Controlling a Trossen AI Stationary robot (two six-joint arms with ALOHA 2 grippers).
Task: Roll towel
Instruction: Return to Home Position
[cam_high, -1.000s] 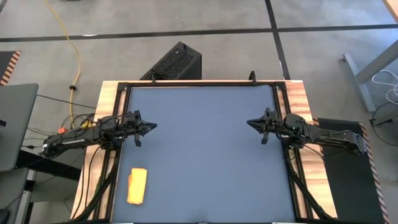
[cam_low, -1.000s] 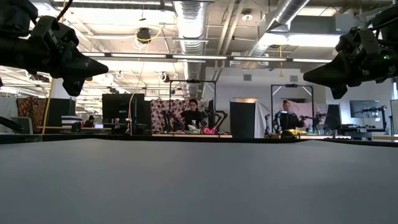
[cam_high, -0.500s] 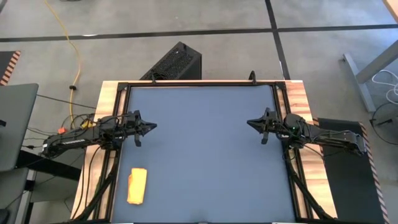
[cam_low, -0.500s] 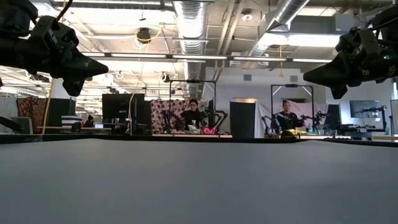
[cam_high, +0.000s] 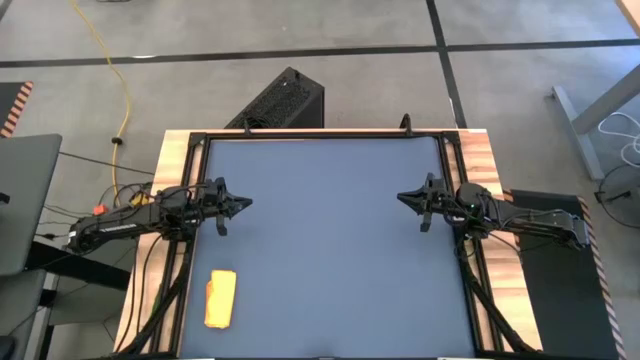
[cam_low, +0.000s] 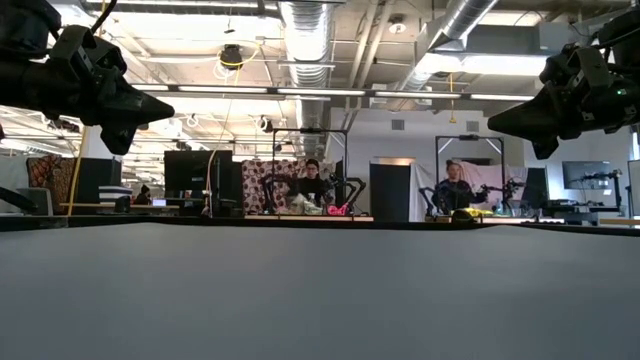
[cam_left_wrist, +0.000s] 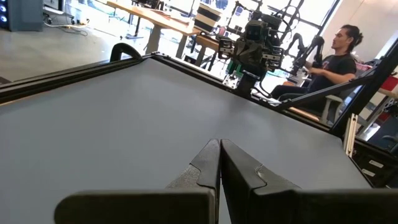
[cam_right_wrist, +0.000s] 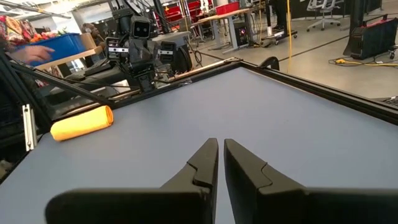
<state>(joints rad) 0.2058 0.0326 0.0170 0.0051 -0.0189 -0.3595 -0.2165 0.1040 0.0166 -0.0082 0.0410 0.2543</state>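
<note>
Looking straight down: a bright yellow-orange soft cloth towel (cam_high: 220, 298), rolled into a short fat roll, lies on the grey-blue flat table (cam_high: 330, 250) at its near-left corner, close to the left edge. The dark two-finger left hand (cam_high: 246, 203) hovers over the left side of the table, well apart from the towel and pointing inward. The dark two-finger right hand (cam_high: 401, 197) mirrors it over the right side, pointing inward. Both carry nothing.

Low view: both hands hang above the table at the upper corners, tips facing each other. Two people (cam_low: 312, 180) show far back in the room.

Left wrist view: left hand fingers (cam_left_wrist: 208, 158) pressed together, nothing between them. The right arm is across the table, with a seated person (cam_left_wrist: 333, 59) behind it.

Right wrist view: right hand fingers (cam_right_wrist: 205, 158) slightly apart, nothing between them. The towel roll (cam_right_wrist: 81, 122) lies on the table near its edge, just in front of the left arm's base.
</note>
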